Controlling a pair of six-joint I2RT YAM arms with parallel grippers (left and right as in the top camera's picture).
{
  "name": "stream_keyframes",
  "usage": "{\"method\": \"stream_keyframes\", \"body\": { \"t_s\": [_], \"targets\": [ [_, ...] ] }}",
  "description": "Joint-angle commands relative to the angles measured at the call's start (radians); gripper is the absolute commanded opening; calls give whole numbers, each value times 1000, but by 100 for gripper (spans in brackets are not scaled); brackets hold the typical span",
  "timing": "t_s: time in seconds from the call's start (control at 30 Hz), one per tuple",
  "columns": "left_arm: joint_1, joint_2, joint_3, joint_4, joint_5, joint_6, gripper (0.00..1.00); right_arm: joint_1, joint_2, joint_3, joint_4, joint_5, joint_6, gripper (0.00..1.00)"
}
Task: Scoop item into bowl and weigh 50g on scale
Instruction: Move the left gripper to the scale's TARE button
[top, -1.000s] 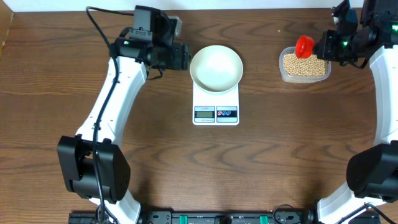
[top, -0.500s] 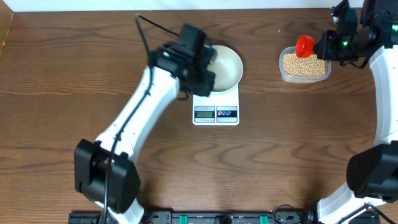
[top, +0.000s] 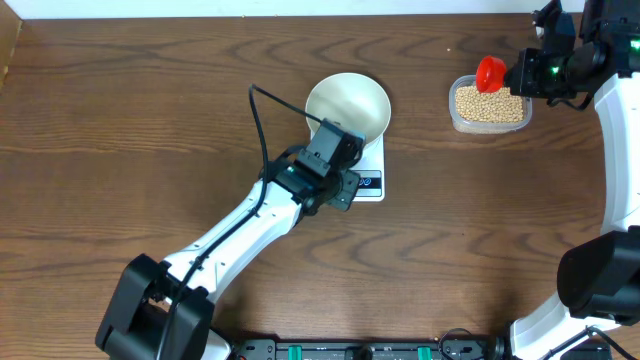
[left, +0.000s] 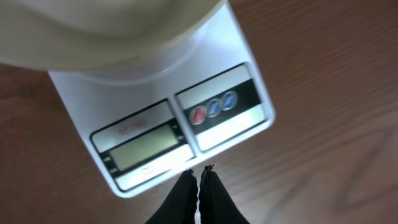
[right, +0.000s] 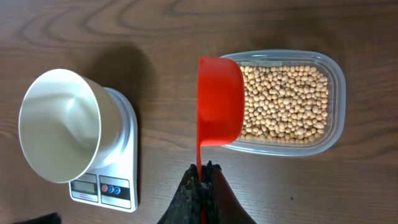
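Observation:
The white bowl (top: 348, 104) sits empty on the white scale (top: 374, 160). My left gripper (top: 344, 190) hovers over the scale's front edge, shut with nothing in it. In the left wrist view its tips (left: 199, 174) are just in front of the scale's display (left: 143, 146), with the coloured buttons (left: 213, 107) to the right and the bowl (left: 106, 31) above. My right gripper (right: 202, 169) is shut on the handle of a red scoop (right: 219, 102). The scoop hangs empty over the left end of the tan beans (right: 283, 102); overhead, scoop (top: 489, 72) and beans (top: 490, 104) are at the far right.
The beans lie in a clear plastic tub (right: 336, 81) at the back right of the brown wooden table (top: 480, 230). My left arm (top: 240, 225) stretches diagonally from the front left to the scale. The right arm's base (top: 600, 275) stands at the front edge, right of the middle.
My left arm has swung from the left of the bowl, across it, to the scale's front edge, and its gripper has gone from open to shut. The right arm and scoop have not moved.

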Motion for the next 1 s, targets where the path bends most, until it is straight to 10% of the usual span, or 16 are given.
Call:
{"method": "stream_keyframes", "body": {
  "t_s": [0.0, 0.97],
  "targets": [
    [4, 17, -19, 23, -19, 185, 7, -4, 6, 8, 1, -3, -19, 1],
    [3, 216, -19, 231, 66, 349, 7, -4, 8, -69, 61, -10, -19, 1]
  ]
}}
